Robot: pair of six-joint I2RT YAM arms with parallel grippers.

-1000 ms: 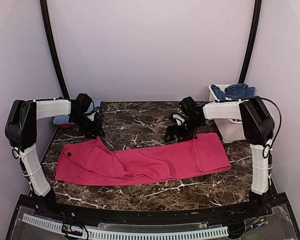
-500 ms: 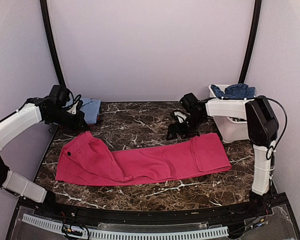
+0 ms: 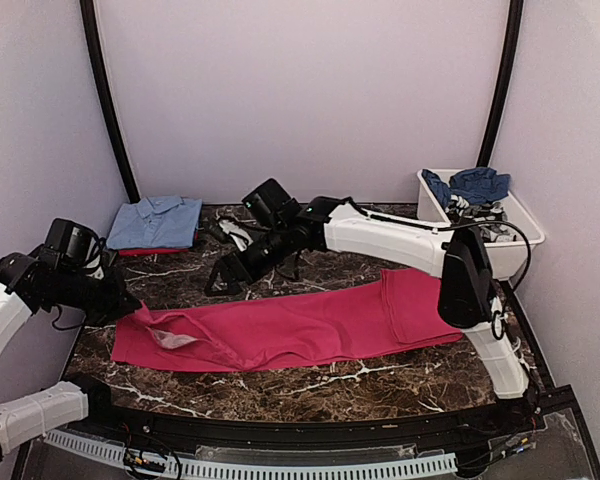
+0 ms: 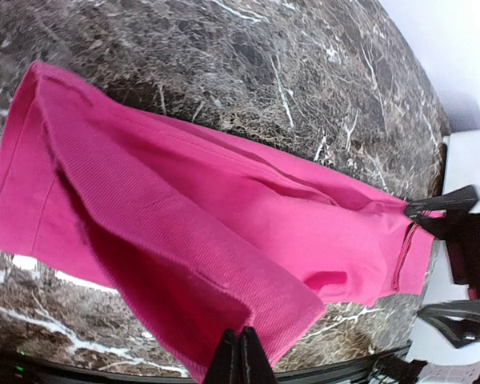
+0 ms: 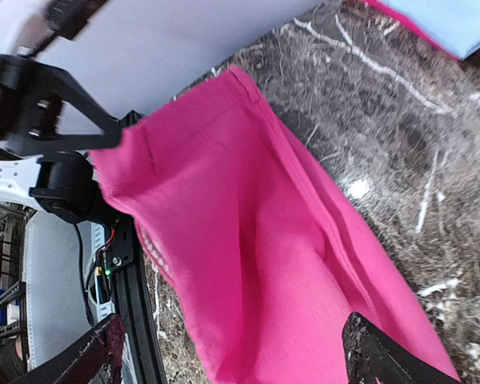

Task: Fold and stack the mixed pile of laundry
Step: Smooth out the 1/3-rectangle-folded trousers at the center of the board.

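Left fingers (image 4: 240,358): pressed together, pinching the left end of the pink trousers (image 3: 310,325).
Right fingers (image 3: 227,279): mine too, spread, hovering above the trousers' far edge.
Pink trousers: stretched across the bench (image 3: 320,385).
Blue shirt (image 3: 158,222): folded, far-left corner.

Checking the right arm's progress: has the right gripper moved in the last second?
Yes: the right gripper swung left along the pink trousers, away from the white tub.

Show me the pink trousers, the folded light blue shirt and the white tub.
pink trousers (image 3: 310,325), top view, middle of the legs
light blue shirt (image 3: 158,222), top view, centre of the folded front
white tub (image 3: 527,220), top view, right-hand rim
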